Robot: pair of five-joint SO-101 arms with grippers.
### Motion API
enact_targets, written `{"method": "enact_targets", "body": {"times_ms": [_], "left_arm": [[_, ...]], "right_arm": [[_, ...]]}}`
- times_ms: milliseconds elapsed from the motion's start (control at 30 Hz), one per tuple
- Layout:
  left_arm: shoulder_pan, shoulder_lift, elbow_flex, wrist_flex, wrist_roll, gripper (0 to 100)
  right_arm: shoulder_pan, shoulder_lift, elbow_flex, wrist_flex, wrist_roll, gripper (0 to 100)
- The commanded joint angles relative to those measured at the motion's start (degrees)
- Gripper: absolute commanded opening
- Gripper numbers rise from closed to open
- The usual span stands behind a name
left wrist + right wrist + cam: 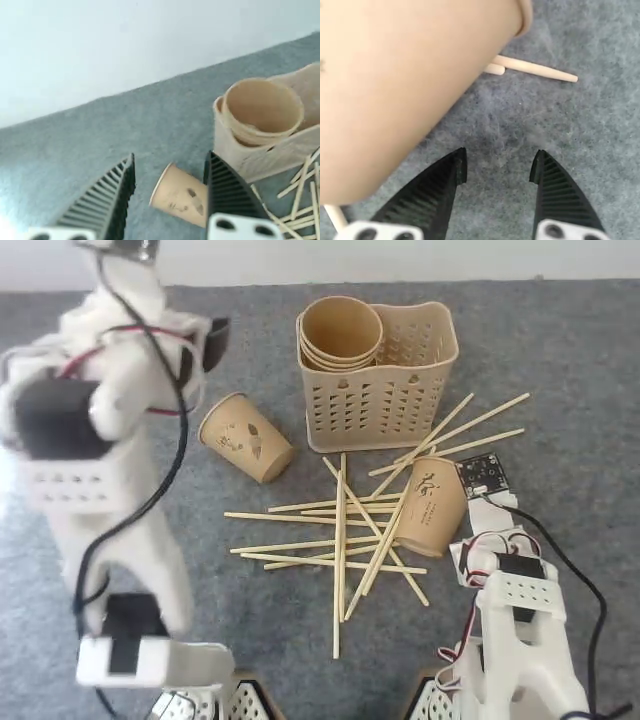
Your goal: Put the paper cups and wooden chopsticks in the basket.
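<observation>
A beige plastic basket (pixel 400 390) stands at the back with stacked paper cups (pixel 341 328) in its left end. One paper cup (pixel 245 437) lies on its side left of the basket. Another cup (pixel 432 508) lies on the scattered wooden chopsticks (pixel 340 540) in the middle. My left gripper (pixel 171 159) hangs open above and behind the left cup (pixel 182 197), holding nothing. My right gripper (pixel 500 154) is open over bare carpet, close beside the other cup (pixel 405 75), with a chopstick (pixel 535 69) beyond it.
Grey carpet covers the table. The left arm (pixel 110 420) rises tall at the left; the right arm (pixel 510 590) sits low at the front right with cables. A pale wall runs behind the basket (pixel 260 155).
</observation>
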Motion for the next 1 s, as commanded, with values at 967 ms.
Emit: {"method": "enact_targets", "body": {"times_ms": [967], "left_arm": [[-9.05, 47.56, 1.01, -24.7, -12.04, 22]], "right_arm": [[-0.22, -1.1, 0.0, -1.27, 0.53, 22.0]]}}
